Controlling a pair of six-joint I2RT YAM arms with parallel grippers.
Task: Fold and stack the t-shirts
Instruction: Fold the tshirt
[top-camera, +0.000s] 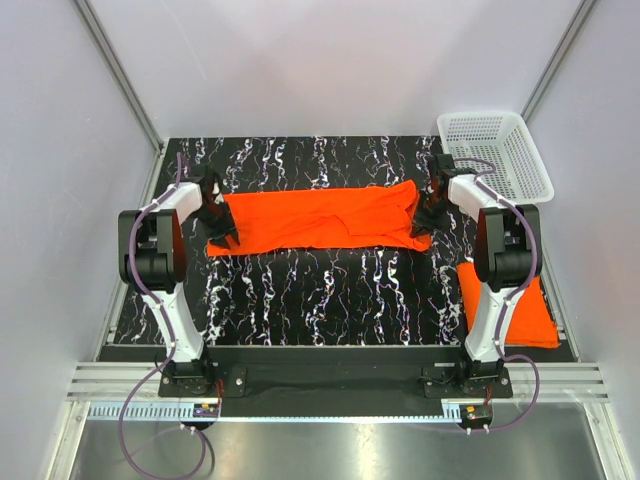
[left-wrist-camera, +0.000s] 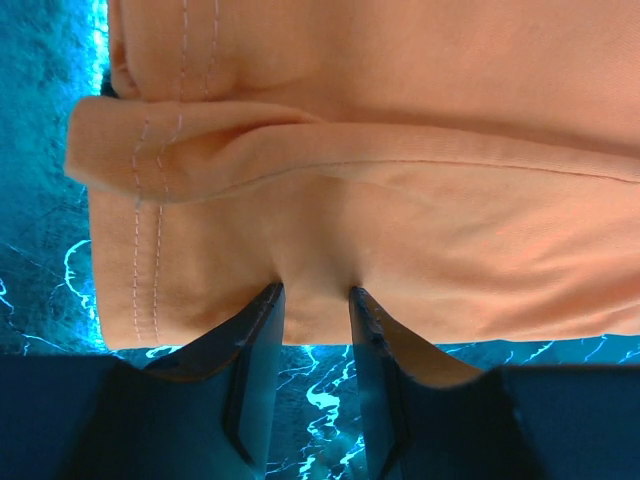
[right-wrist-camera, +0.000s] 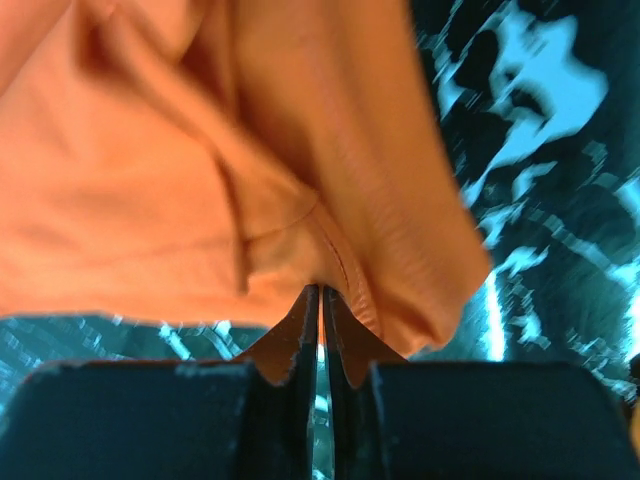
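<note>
Left gripper (left-wrist-camera: 312, 292): in its wrist view the two dark fingers stand partly apart over the near edge of the stretched t-shirt (top-camera: 320, 220). The cloth lies flat in the gap between the tips, so I read it as not yet a pinch on the edge. A double-stitched hem runs down the left of that view and a folded layer lies across the top. Marbled table surface shows below the edge, between the fingers.

Right gripper (right-wrist-camera: 321, 288): fingers pressed nearly together, only a thin slit between them. The tips nip a thin fold at the shirt's edge. The cloth looks slack and rumpled above them, and this view is blurred on the right.

The top view gives what neither wrist camera can. The shirt is one long orange band lying left to right across the middle of the black marbled table (top-camera: 330, 290), with one gripper at each end. The wrist views give only cloth and fingers; from above I cannot make out the jaw gaps.

Also seen only from above: a folded t-shirt (top-camera: 538, 312) lies flat at the near right of the table, partly hidden behind the right arm. A white mesh basket (top-camera: 500, 145) sits at the far right corner, apart from both shirts.
</note>
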